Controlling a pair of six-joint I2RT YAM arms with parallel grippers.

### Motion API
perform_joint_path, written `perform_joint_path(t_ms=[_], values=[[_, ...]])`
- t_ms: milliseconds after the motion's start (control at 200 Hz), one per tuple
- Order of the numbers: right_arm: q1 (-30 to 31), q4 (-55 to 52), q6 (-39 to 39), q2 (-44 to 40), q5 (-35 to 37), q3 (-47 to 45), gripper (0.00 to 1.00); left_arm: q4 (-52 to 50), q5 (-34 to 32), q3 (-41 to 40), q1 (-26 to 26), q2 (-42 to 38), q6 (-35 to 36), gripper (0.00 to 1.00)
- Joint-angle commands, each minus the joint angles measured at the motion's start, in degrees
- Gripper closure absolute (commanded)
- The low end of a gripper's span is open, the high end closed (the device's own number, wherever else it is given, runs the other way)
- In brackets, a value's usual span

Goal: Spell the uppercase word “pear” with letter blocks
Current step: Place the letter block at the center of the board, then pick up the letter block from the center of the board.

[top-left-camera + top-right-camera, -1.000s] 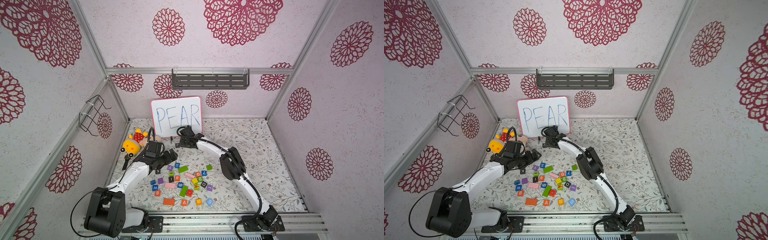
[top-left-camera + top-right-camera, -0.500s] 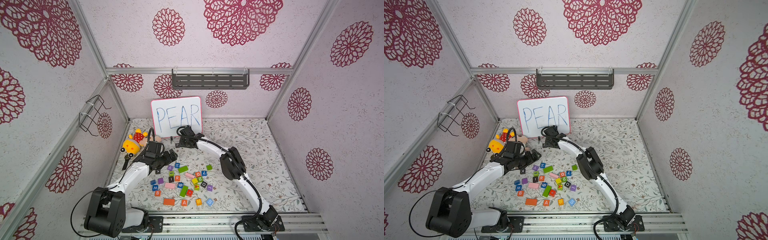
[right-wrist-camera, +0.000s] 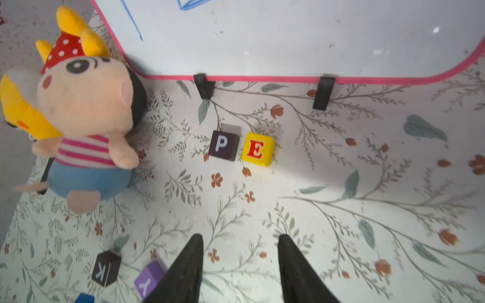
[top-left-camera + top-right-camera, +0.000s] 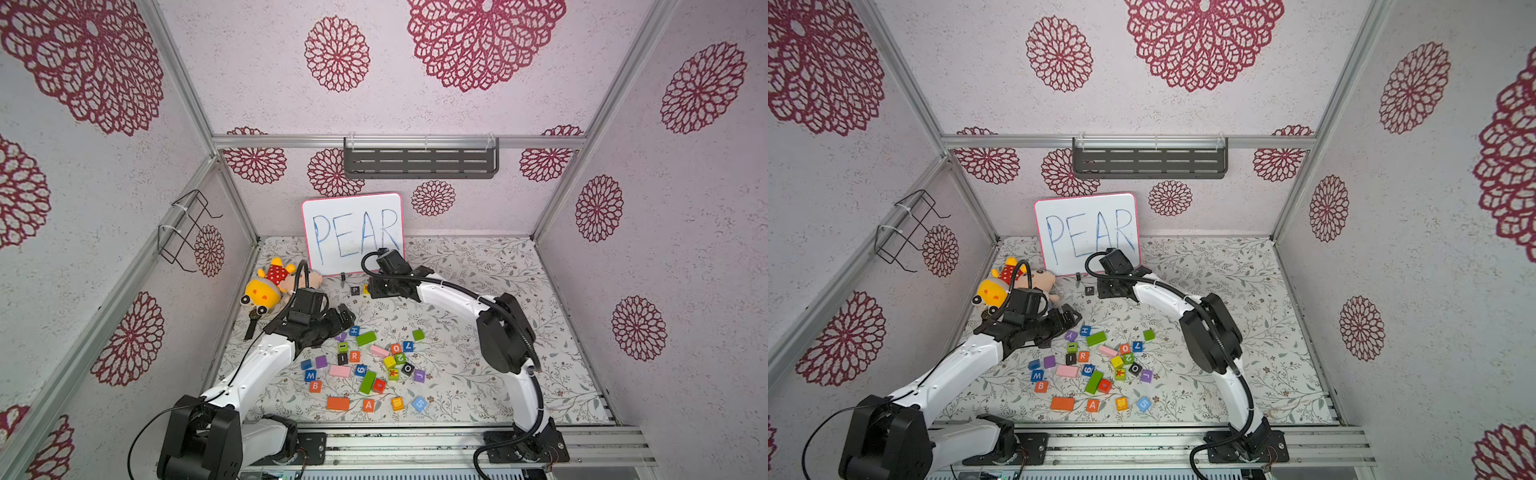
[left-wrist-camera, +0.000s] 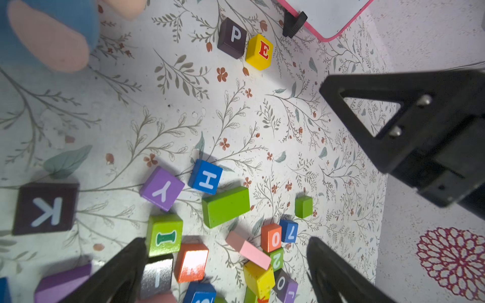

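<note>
In both top views the small black cube with white P [image 4: 355, 290] sits before the pink-rimmed whiteboard [image 4: 353, 232]; the orange-red R cube [image 4: 354, 356] and orange A cube [image 4: 368, 405] lie among scattered coloured blocks [image 4: 366, 338]. Left wrist: the left gripper [image 5: 227, 242] gapes wide over them, empty. Right wrist: the yellow cube with red E [image 3: 257, 149] stands just beside P; the right gripper [image 3: 240, 237] hangs nearby, jaws parted, empty.
</note>
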Motion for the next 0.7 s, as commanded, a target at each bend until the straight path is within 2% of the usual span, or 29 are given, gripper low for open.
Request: perform_joint_path(t_ms=[0, 175, 310, 545, 635, 696], values=[[0.15, 2.9, -6.53, -6.76, -1.22, -8.72, 0.49, -5.12, -1.75, -1.11, -0.98, -2.93, -0.73, 0.02], [1.86, 6.37, -9.19, -15.05, -0.9, -21.59, 0.45, -8.75, -3.1, -3.0, -2.21, -6.74, -2.39, 0.01], [3.57, 7.12, -10.27, -19.44, 0.82, -27.21, 0.36, -11.22, -4.03, -3.51, -5.75, -8.16, -4.96, 0.02], [4.01, 10.99, -8.66, -26.39, 3.0, -36.53, 0.16, -17.5, -10.91, -1.7, -22.17, -7.99, -14.14, 0.11], [3.96, 12.88, -8.22, -28.82, 4.03, -39.66, 0.01, -19.95, -13.09, 0.08, -28.56, -6.64, -17.82, 0.16], [3.95, 13.27, -8.22, -30.06, 4.68, -41.1, 0.01, -21.06, -14.45, 1.2, -32.87, -5.27, -20.07, 0.18]])
